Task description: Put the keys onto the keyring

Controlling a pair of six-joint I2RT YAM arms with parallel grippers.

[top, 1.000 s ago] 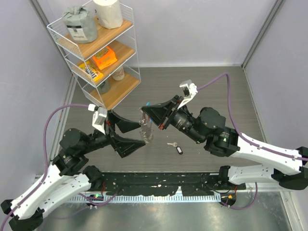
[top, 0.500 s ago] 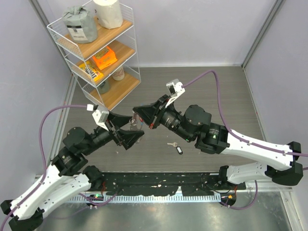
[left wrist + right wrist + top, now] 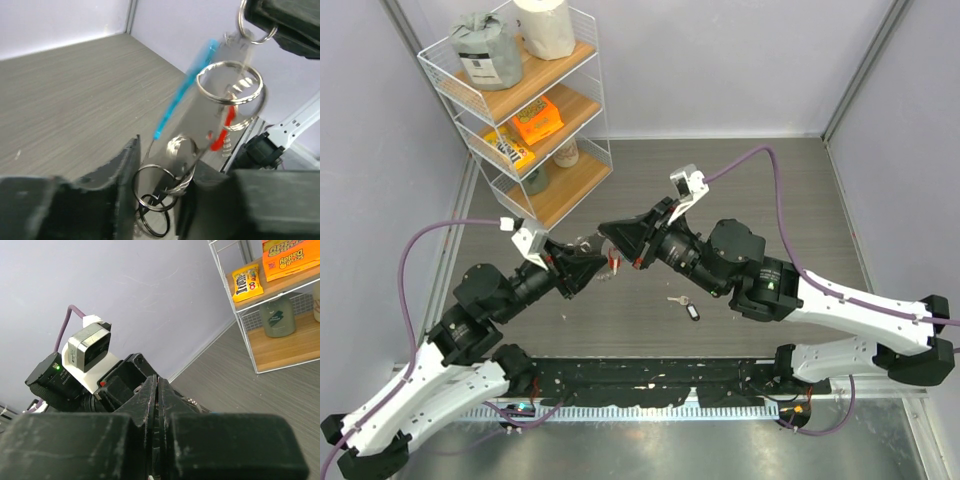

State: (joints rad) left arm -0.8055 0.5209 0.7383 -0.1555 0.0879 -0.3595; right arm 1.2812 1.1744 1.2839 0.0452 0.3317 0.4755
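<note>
The keyring [image 3: 608, 257] hangs in the air between both grippers as a chain of silvery rings [image 3: 229, 82] with a blue tag [image 3: 182, 92] and a red tag [image 3: 226, 125]. My right gripper [image 3: 608, 237] is shut on the top ring; its fingers [image 3: 280, 22] show in the left wrist view, and its jaws [image 3: 158, 385] are pressed together in its own view. My left gripper [image 3: 599, 269] has closed on the lowest rings [image 3: 156, 187], which span the gap between its jaws [image 3: 162, 172]. One small key with a black fob [image 3: 686, 306] lies on the table.
A white wire shelf rack [image 3: 582, 60] with snack boxes, jars and paper rolls stands at the back left and also shows in the right wrist view [image 3: 235, 315]. Grey walls close in on both sides. Purple cables [image 3: 775, 170] arc over the arms.
The right gripper carried the keyring to the left. The left gripper came up to it and narrowed from wide open to a grip on the lowest rings.
</note>
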